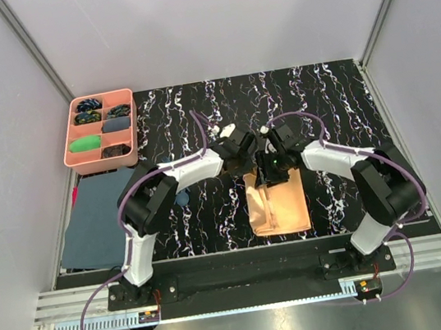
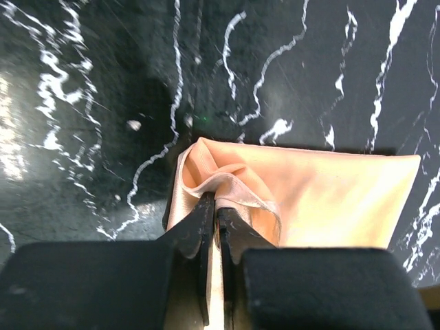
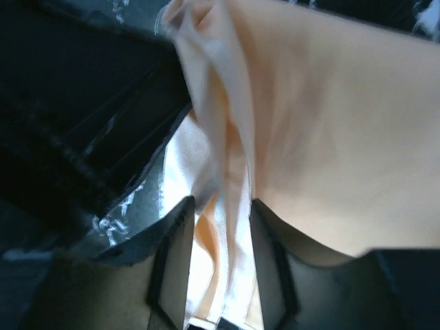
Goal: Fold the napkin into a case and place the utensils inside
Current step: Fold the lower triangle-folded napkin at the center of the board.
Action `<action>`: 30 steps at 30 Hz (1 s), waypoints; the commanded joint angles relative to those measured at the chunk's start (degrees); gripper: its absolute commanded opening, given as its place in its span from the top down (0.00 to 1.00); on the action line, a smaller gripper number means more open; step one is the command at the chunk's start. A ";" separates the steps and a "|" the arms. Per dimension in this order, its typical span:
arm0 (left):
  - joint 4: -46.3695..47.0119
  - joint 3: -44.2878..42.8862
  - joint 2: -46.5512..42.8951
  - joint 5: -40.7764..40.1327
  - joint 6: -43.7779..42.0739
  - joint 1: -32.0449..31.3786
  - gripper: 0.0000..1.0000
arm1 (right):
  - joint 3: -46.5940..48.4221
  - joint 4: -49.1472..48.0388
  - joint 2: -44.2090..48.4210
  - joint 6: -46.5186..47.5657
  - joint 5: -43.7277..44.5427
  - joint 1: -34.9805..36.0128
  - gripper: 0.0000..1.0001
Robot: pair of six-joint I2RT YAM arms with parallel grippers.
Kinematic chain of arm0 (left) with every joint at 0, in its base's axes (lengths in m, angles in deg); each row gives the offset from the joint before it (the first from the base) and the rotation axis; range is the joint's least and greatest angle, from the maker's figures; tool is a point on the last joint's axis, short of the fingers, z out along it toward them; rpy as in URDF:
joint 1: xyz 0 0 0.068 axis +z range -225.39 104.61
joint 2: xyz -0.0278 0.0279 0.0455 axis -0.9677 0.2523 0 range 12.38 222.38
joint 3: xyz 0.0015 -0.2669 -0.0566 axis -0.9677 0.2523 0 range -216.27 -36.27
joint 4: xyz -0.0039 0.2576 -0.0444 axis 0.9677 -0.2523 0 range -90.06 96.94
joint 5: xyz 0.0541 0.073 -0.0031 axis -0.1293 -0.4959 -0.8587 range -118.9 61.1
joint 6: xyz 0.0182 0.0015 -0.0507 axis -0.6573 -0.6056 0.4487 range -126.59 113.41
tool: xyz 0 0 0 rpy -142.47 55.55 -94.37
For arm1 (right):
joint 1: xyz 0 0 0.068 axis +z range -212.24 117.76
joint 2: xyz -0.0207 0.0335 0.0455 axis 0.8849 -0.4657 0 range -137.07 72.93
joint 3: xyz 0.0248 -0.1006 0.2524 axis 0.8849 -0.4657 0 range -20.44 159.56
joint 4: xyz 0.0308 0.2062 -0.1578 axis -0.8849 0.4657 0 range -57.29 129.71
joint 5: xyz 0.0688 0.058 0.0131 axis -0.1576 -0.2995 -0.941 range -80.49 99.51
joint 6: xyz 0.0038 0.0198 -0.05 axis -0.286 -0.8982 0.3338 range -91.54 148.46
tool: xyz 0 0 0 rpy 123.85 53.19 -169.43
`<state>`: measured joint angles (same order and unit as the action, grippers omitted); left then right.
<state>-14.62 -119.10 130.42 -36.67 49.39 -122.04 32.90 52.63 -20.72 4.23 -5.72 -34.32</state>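
Note:
The peach-orange napkin lies on the black marbled table as a folded, layered rectangle in front of the right arm. My left gripper is at its far left corner. In the left wrist view the left gripper is shut on a lifted top layer of the napkin, opening a pocket. My right gripper is at the napkin's far edge. In the right wrist view the right gripper has its jaws apart, with loose folds of the napkin between them. A small dark blue shape peeks from under the left arm; the utensils are otherwise hidden.
A pink compartment tray with small coloured bundles stands at the far left. A dark blue-grey cloth sheet lies at the left edge of the table. Grey walls enclose the back and sides.

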 commanded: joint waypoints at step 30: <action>3.81 1.53 -5.28 9.28 -21.89 6.40 0.85 | 2.91 -7.97 -5.76 0.41 -7.71 -10.96 0.89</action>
<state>-10.56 -114.36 121.11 -26.24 31.95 -116.64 34.63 47.58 -26.36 4.10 -9.80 -44.38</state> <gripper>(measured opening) 0.193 0.102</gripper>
